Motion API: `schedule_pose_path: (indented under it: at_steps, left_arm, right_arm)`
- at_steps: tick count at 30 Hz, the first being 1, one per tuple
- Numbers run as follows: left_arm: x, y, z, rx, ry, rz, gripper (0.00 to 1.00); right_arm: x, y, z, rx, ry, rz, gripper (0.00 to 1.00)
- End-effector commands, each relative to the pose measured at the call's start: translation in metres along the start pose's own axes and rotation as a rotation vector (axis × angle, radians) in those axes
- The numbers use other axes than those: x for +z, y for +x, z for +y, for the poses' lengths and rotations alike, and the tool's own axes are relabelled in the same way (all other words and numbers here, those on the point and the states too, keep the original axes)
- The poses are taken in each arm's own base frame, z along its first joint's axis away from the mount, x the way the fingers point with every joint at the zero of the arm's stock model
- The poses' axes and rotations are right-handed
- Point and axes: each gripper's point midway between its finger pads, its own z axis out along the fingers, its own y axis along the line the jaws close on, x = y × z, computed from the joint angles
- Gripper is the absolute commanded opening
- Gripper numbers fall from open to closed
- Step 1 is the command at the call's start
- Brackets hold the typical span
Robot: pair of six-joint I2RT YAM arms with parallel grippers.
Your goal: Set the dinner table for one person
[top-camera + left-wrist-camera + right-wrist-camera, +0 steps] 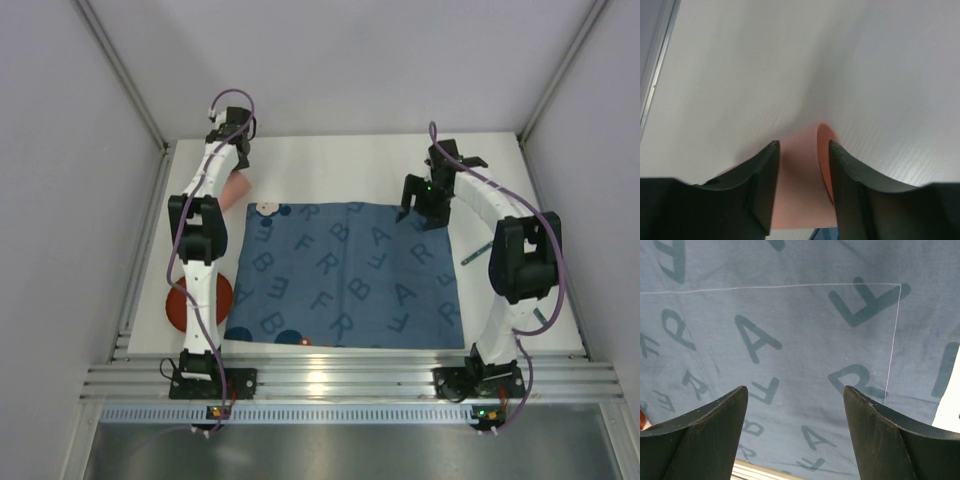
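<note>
The white dinner table [340, 165] holds a blue cloth mat [345, 275] printed with letters. A pink cup [237, 187] is at the mat's far left corner. In the left wrist view the cup [800, 185] fills the gap between my left gripper's [803, 147] fingers, which press its sides; its orange inside faces right. My right gripper [420, 212] hovers over the mat's far right corner. In the right wrist view it [795, 390] is wide open and empty above the mat [790, 330]. A red plate [185, 305] lies at the near left, partly under the left arm.
Slim grey utensils [476, 252] lie on the table right of the mat, partly hidden by the right arm. A ribbed aluminium rail [340, 380] runs along the near edge. Grey walls close in the table on the left, right and back.
</note>
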Motion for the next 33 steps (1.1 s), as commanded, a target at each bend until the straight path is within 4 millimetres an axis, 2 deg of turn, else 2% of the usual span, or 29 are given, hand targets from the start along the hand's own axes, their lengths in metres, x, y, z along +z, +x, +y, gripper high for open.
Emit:
schedule_pose_path:
  at_steps: [1,3,6,9,10,14,15,17,18,20,21,23,24,25,26,27,28,29,30,31,33]
  left_arm:
    - [-0.003,0.006,0.02,0.028,-0.066,0.031,0.45]
    - [-0.008,0.006,0.023,0.026,-0.078,0.034,0.33]
    - [-0.013,0.006,0.028,0.031,-0.086,0.034,0.22]
    - [-0.023,0.003,0.033,0.037,-0.086,0.027,0.1]
    - [-0.023,0.008,0.035,0.044,-0.091,0.04,0.0]
    - [-0.036,0.01,0.042,0.044,-0.096,0.049,0.0]
    - [-0.048,0.002,0.044,0.028,-0.087,0.03,0.0]
    - [-0.058,-0.001,0.046,0.017,-0.073,0.018,0.0]
    - [-0.074,-0.013,0.048,-0.009,-0.053,-0.015,0.0]
    - [-0.088,-0.018,0.048,-0.035,-0.016,-0.027,0.0]
    - [-0.105,-0.029,0.051,-0.062,0.007,-0.056,0.0]
    - [-0.119,-0.034,0.055,-0.089,0.032,-0.072,0.0]
    - [-0.136,-0.042,0.056,-0.111,0.07,-0.098,0.0]
    - [-0.14,-0.039,0.056,-0.112,0.085,-0.096,0.0]
    - [-0.153,-0.046,0.06,-0.125,0.105,-0.123,0.0]
    - [-0.156,-0.045,0.059,-0.124,0.126,-0.121,0.0]
    - [-0.153,-0.034,0.056,-0.103,0.141,-0.098,0.0]
    - [-0.154,-0.033,0.053,-0.093,0.167,-0.097,0.02]
    - [-0.154,-0.029,0.049,-0.087,0.185,-0.083,0.37]
    - [-0.156,-0.024,0.04,-0.077,0.236,-0.061,0.56]
    - [-0.154,-0.018,0.029,-0.069,0.257,-0.042,0.79]
  right_arm:
    - [-0.002,0.008,-0.003,-0.025,0.015,0.013,0.77]
    - [-0.002,0.012,-0.005,-0.027,0.021,0.015,0.77]
    - [-0.005,0.015,-0.009,-0.03,0.024,0.008,0.77]
    - [-0.002,0.026,-0.013,-0.029,0.025,0.021,0.77]
    - [-0.003,0.028,-0.013,-0.027,0.025,0.021,0.77]
    - [-0.006,0.035,-0.015,-0.03,0.017,0.018,0.77]
    - [-0.008,0.037,-0.015,-0.031,0.013,0.015,0.77]
    - [-0.013,0.037,-0.012,-0.036,-0.002,-0.001,0.77]
    - [-0.014,0.04,-0.012,-0.03,-0.005,0.003,0.77]
    - [-0.02,0.04,-0.009,-0.031,-0.025,-0.011,0.77]
    - [-0.021,0.043,-0.008,-0.028,-0.029,-0.007,0.77]
    - [-0.027,0.046,-0.006,-0.029,-0.046,-0.017,0.77]
    - [-0.027,0.05,-0.006,-0.027,-0.051,-0.014,0.77]
    - [-0.028,0.051,-0.006,-0.027,-0.053,-0.014,0.77]
    - [-0.031,0.054,-0.006,-0.027,-0.059,-0.02,0.77]
    - [-0.033,0.056,-0.006,-0.027,-0.063,-0.021,0.77]
    - [-0.034,0.059,-0.006,-0.028,-0.068,-0.019,0.77]
    - [-0.039,0.06,-0.005,-0.032,-0.076,-0.03,0.77]
    - [-0.038,0.065,-0.007,-0.027,-0.074,-0.023,0.77]
    - [-0.04,0.067,-0.007,-0.028,-0.078,-0.024,0.77]
    - [-0.044,0.076,-0.009,-0.031,-0.084,-0.023,0.77]
